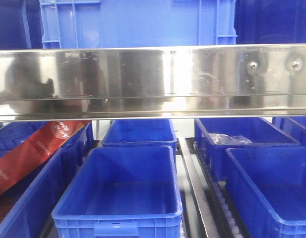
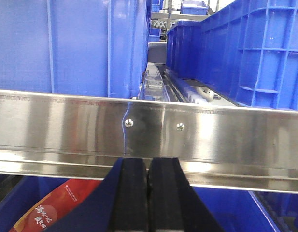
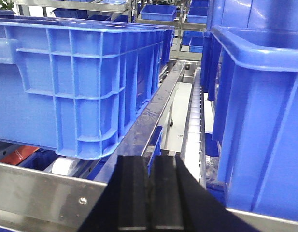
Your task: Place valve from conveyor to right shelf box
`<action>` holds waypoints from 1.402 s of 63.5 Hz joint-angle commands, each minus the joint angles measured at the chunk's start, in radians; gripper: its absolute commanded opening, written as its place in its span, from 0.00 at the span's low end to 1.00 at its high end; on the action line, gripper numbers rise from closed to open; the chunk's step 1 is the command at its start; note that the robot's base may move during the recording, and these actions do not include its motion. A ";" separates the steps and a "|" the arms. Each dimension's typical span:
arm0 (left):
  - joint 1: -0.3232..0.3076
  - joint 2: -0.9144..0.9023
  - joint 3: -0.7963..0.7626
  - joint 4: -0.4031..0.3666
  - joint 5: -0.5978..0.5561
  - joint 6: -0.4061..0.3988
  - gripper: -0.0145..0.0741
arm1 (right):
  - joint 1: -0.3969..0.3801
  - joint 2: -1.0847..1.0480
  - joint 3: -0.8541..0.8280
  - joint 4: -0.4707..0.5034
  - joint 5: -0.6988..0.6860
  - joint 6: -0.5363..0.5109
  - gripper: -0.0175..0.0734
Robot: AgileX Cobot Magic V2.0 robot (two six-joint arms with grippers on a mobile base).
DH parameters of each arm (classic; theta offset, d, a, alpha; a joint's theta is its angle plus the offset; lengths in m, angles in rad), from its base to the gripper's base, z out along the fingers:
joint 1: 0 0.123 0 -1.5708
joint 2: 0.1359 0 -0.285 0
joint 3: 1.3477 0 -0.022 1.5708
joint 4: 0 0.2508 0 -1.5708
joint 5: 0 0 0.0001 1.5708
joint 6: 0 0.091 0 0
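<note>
Front-facing camera is showing, at far left, a red printed packet (image 1: 31, 148) leaning across a blue plastic bin (image 1: 24, 198), then an empty blue plastic box (image 1: 120, 193) at centre, then a right-hand blue box (image 1: 276, 183), all under a shiny steel shelf rail (image 1: 153, 79). No valve is showing in any view, but a roller conveyor track is. Left gripper (image 2: 148, 193) is pointing at the rail, black pads pressed together on nothing; right gripper (image 3: 148, 193) is likewise closed and empty, aiming between two ribbed blue crates (image 3: 81, 82). Risk, I'd judge: both wrists are sitting close to steel edges, so swinging toward the belt could clip rail or crate.
</note>
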 commanded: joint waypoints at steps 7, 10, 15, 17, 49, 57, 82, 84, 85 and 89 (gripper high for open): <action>0.004 -0.005 -0.001 -0.007 -0.019 -0.006 0.04 | -0.093 -0.100 0.008 -0.018 0.087 -0.001 0.01; 0.004 -0.005 -0.001 -0.007 -0.019 -0.006 0.04 | -0.130 -0.137 0.019 -0.018 0.116 -0.001 0.01; 0.004 -0.005 -0.001 -0.007 -0.019 -0.006 0.04 | -0.199 -0.211 0.057 -0.025 0.138 -0.001 0.01; 0.004 -0.005 -0.001 -0.007 -0.019 -0.006 0.04 | -0.219 -0.245 0.076 -0.025 0.138 -0.001 0.01; 0.004 -0.005 -0.001 -0.007 -0.019 -0.006 0.04 | -0.291 -0.612 0.435 -0.025 0.038 -0.001 0.01; 0.004 -0.005 -0.001 -0.002 -0.019 -0.006 0.04 | -0.289 -0.612 0.435 -0.025 0.073 -0.001 0.01; 0.004 -0.005 -0.001 -0.002 -0.019 -0.006 0.04 | -0.289 -0.612 0.435 -0.027 0.071 -0.001 0.01; 0.004 -0.005 -0.001 -0.002 -0.019 -0.006 0.04 | -0.289 -0.612 0.435 -0.027 0.071 -0.001 0.01; 0.004 -0.005 -0.001 -0.002 -0.019 -0.006 0.04 | -0.289 -0.612 0.435 -0.027 0.071 -0.001 0.01; 0.004 -0.005 -0.001 -0.002 -0.019 -0.006 0.04 | -0.289 -0.612 0.435 -0.027 0.071 -0.001 0.01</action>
